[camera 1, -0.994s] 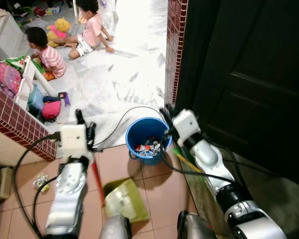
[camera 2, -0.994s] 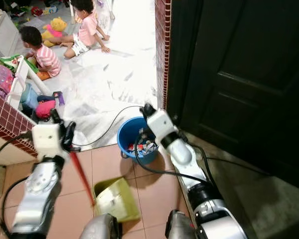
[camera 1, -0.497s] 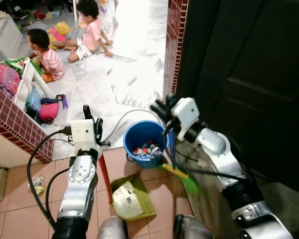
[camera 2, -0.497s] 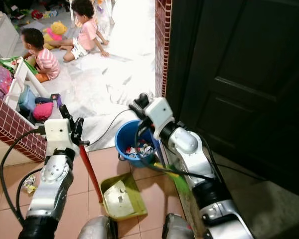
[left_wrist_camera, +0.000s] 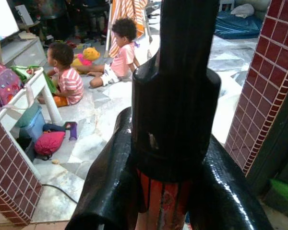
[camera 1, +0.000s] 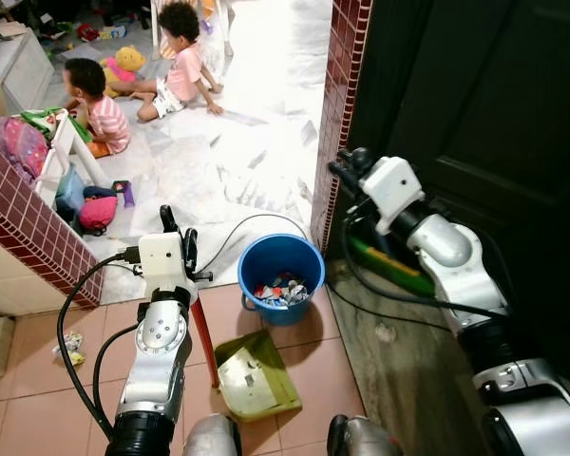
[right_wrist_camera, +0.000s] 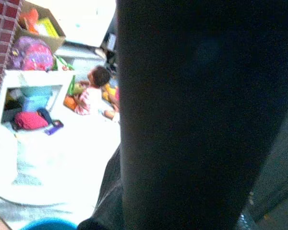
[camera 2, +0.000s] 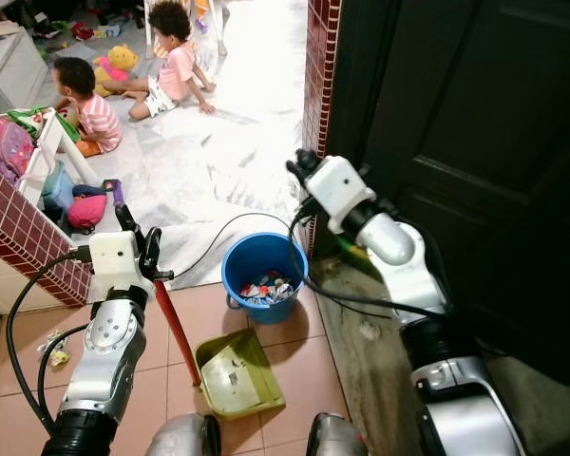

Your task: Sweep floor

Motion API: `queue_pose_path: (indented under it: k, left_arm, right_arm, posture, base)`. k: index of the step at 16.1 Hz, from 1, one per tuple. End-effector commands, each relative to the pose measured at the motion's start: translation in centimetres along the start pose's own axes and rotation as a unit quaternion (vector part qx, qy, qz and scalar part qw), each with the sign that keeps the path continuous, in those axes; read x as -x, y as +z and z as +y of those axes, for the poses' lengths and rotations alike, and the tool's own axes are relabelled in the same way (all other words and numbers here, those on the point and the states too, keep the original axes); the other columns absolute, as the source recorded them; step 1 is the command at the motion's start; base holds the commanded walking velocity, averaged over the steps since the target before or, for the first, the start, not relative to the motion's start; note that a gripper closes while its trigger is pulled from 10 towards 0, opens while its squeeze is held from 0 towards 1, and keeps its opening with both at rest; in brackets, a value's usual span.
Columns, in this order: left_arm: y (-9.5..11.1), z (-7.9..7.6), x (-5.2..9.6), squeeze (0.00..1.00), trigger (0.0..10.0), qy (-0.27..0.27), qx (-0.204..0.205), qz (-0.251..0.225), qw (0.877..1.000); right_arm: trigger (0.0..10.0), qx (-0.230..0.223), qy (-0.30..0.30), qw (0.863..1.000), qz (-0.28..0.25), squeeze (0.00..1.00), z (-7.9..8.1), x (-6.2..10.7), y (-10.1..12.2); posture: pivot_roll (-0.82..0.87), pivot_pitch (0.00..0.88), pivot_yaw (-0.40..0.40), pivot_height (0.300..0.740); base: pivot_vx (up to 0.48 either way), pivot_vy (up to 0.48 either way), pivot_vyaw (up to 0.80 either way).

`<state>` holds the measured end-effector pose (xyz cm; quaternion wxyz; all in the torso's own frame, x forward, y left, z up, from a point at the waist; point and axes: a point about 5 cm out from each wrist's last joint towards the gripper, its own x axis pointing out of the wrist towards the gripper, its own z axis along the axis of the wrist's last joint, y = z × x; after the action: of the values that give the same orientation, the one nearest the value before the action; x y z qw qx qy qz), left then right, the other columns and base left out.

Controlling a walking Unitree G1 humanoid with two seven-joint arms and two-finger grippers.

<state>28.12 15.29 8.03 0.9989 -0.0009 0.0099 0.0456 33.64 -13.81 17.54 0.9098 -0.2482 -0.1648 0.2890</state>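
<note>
My left gripper (camera 1: 176, 231) is shut on the red handle (camera 1: 203, 340) of a yellow-green dustpan (camera 1: 256, 377), which rests on the terracotta tiles in front of a blue bucket (camera 1: 281, 274) holding litter. In the left wrist view the fingers (left_wrist_camera: 108, 191) clamp the handle just under its black cap (left_wrist_camera: 175, 115). My right gripper (camera 1: 347, 173) is raised beside the brick pillar and is shut on a dark broom handle (right_wrist_camera: 192, 115). The green broom head (camera 1: 389, 267) hangs low over the grey strip by the dark door.
Two children (camera 1: 185, 62) sit on the white marble floor beyond, with toys and a white shelf (camera 1: 62, 157). A low brick wall (camera 1: 28, 247) stands at left and a brick pillar (camera 1: 337, 114) in the middle. A black cable (camera 1: 233, 228) and scraps (camera 1: 71, 344) lie on the floor.
My right arm has swung the broom away from the bucket and dustpan, right toward the door. The left gripper and dustpan have stayed nearly in place.
</note>
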Motion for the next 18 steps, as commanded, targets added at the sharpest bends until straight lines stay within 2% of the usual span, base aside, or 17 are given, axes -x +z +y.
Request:
queue_pose_path:
  k: [1,2,3,4,5,6,9,14,16,17,18]
  left_arm:
    - [0.9,0.1,-0.4,0.0,10.0,0.002,0.001,-0.026,1.0]
    - [0.9,0.1,-0.4,0.0,10.0,0.001,0.001,-0.026,1.0]
    - [0.9,0.1,-0.5,0.0,10.0,0.0,0.001,-0.027,1.0]
    - [0.9,0.1,-0.6,0.0,10.0,0.0,0.0,-0.028,1.0]
    - [0.9,0.1,-0.7,0.0,10.0,-0.001,0.0,-0.029,1.0]
    - [0.9,0.2,-0.8,0.0,10.0,0.001,-0.002,-0.027,1.0]
    - [0.1,0.7,-0.8,0.0,10.0,0.023,-0.006,-0.005,1.0]
    - [0.3,1.2,-0.6,0.0,10.0,0.061,-0.003,0.002,0.998]
    - [0.2,1.3,-0.5,0.0,10.0,0.054,-0.024,0.033,0.998]
    - [0.6,1.2,-0.4,0.0,10.0,0.026,-0.029,0.009,0.999]
    - [0.4,1.4,-0.2,0.0,10.0,0.02,-0.017,0.01,1.0]
  right_arm:
    - [10.0,0.016,-0.01,1.0,-0.008,0.0,-0.5,-0.3,0.3]
    - [10.0,0.022,-0.01,1.0,0.004,0.0,-0.5,-0.1,-0.3]
    - [10.0,0.04,-0.003,0.999,0.035,0.0,-0.1,0.4,-1.5]
    - [10.0,0.039,-0.005,0.997,0.062,0.0,0.1,0.8,-2.5]
    - [10.0,0.026,-0.007,0.994,0.101,0.0,0.6,1.2,-3.9]
    - [10.0,-0.011,-0.021,0.992,0.125,0.0,1.2,1.5,-4.8]
    - [10.0,-0.093,-0.038,0.991,0.092,0.0,2.7,0.4,-3.8]
    - [10.0,-0.216,-0.057,0.974,0.028,0.0,2.7,-1.2,-1.5]
    - [10.0,-0.216,-0.035,0.975,0.028,0.0,3.0,-1.3,-1.2]
    - [10.0,-0.221,-0.028,0.975,0.023,0.0,2.9,-1.4,-0.9]
    - [10.0,-0.232,-0.018,0.972,0.021,0.0,2.9,-1.3,-0.7]
  posture:
    - [0.0,0.0,0.034,0.74]
    - [0.0,0.0,0.034,0.74]
    - [0.0,0.0,0.036,0.74]
    - [0.0,0.0,0.037,0.74]
    - [0.0,0.0,0.037,0.74]
    - [0.0,0.0,0.035,0.74]
    - [0.0,0.003,0.037,0.74]
    - [-0.01,0.039,0.021,0.74]
    - [-0.01,0.046,0.019,0.74]
    - [0.0,0.052,0.019,0.74]
    - [0.0,0.044,0.018,0.74]
  base:
    - [0.0,0.0,0.0]
    - [0.0,0.0,0.0]
    - [0.0,0.0,0.0]
    - [0.0,0.0,0.0]
    - [0.0,0.0,0.0]
    - [0.0,0.0,0.0]
    - [0.0,0.0,0.0]
    - [0.0,0.0,0.0]
    - [0.0,0.0,0.0]
    - [0.0,0.0,0.0]
    - [0.0,0.0,0.0]
